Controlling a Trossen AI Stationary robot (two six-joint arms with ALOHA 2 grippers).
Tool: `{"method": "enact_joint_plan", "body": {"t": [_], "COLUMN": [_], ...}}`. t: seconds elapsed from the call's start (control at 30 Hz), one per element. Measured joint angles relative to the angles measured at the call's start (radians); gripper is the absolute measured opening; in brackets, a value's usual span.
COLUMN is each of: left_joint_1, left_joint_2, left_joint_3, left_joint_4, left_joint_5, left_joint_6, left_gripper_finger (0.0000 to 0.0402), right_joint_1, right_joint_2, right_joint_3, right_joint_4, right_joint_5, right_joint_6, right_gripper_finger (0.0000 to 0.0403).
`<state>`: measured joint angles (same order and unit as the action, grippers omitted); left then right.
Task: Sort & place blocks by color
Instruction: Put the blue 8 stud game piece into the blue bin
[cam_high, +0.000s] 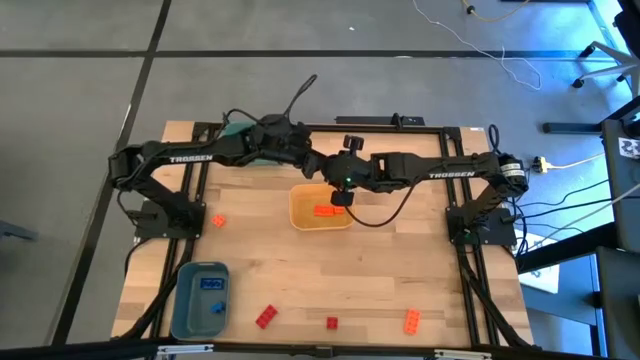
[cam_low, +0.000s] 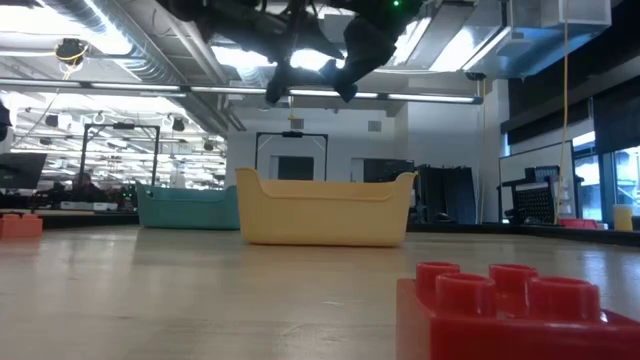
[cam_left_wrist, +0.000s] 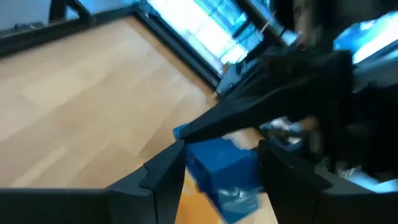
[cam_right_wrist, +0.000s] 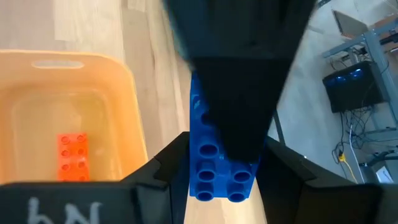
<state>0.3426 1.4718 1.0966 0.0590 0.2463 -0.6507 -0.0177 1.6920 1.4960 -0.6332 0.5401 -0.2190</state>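
Blue brick (cam_right_wrist: 217, 168) is hard, light, a bit slippery; the right end effector pinches its flat sides, the left end effector's jaws still part open around it, above the yellow-orange bin (cam_high: 300, 215).

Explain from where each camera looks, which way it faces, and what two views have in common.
High view: above, straight down on the table; both arms meet over the yellow-orange bin.
Low view: table height, level towards the room; arms overhead, red block nearest.
Left wrist view: past the jaws of the left gripper, onto a blue block.
Right wrist view: past the jaws of the right gripper, down onto that block.
Shared: both wrist views show the blue block.
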Motion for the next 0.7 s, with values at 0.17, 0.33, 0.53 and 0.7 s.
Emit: {"method": "enact_joint_plan", "body": {"t": [0.17,0.33,0.53,0.7], "left_joint_1": [-0.009,-0.011,-0.01,-0.01], "left_joint_2": [0.027,0.028,0.028,0.028], "left_joint_3": [0.0,0.0,0.0,0.0], "left_joint_4": [0.0,0.002,-0.002,-0.001], "left_joint_5": [0.01,-0.027,-0.043,-0.044], "left_joint_6": [-0.005,0.015,0.047,0.068], "left_gripper_finger": [0.0192,0.0167,0.0082,0.0082], "right_joint_1": [0.0,-0.001,-0.002,-0.001], "right_joint_2": [0.001,0.001,0.001,0.001], "right_joint_3": [-0.002,-0.002,-0.002,-0.002], "right_joint_4": [0.003,0.004,-0.001,0.001], "right_joint_5": [-0.003,0.003,0.019,0.021], "right_joint_6": [-0.002,0.001,0.001,0.002], "right_gripper_finger": [0.0143,0.0143,0.0143,0.0152]}}
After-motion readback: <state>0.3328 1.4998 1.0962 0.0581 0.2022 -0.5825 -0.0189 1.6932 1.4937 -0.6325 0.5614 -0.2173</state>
